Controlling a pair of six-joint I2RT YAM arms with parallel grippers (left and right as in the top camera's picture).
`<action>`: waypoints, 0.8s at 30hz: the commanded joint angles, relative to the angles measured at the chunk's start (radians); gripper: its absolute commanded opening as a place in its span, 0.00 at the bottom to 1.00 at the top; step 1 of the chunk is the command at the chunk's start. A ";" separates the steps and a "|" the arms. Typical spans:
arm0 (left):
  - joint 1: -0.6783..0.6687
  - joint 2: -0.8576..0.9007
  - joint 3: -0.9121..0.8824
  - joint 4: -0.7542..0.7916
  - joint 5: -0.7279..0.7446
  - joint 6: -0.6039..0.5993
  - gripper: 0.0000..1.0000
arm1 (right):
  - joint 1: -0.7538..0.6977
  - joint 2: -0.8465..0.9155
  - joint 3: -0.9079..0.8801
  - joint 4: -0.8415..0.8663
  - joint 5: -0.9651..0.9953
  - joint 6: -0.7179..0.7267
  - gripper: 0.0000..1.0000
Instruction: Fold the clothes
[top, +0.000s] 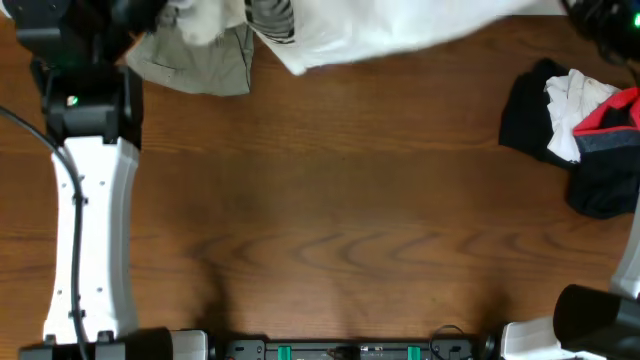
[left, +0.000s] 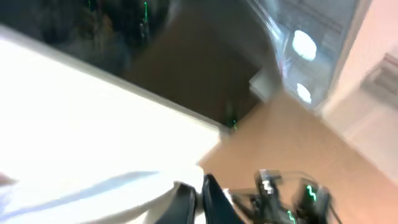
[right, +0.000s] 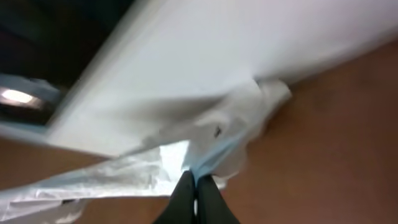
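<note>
The large white top (top: 400, 30) hangs stretched across the far edge of the table, its striped trim (top: 272, 18) showing near the left end. In the left wrist view my left gripper (left: 200, 186) is shut on the white cloth (left: 124, 186). In the right wrist view my right gripper (right: 194, 180) is shut on a bunched edge of the white top (right: 211, 140). A khaki garment (top: 200, 60) lies crumpled at the far left. At the right sits a pile with a black piece (top: 535, 110), a white piece (top: 575, 100) and a red piece (top: 615, 112).
The wooden table (top: 330, 220) spreads below the held top. My left arm's white link (top: 90, 240) runs down the left side, and the right arm's base (top: 590, 320) sits at the lower right corner.
</note>
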 joint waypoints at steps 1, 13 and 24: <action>0.002 0.019 -0.003 -0.235 0.283 0.132 0.06 | 0.012 -0.021 0.013 -0.181 0.134 -0.217 0.01; 0.002 0.017 -0.032 -1.353 -0.032 0.660 0.06 | 0.084 -0.022 0.012 -0.718 0.393 -0.326 0.01; 0.002 0.017 -0.045 -1.682 -0.337 0.827 0.06 | 0.084 -0.025 0.003 -0.880 0.531 -0.350 0.07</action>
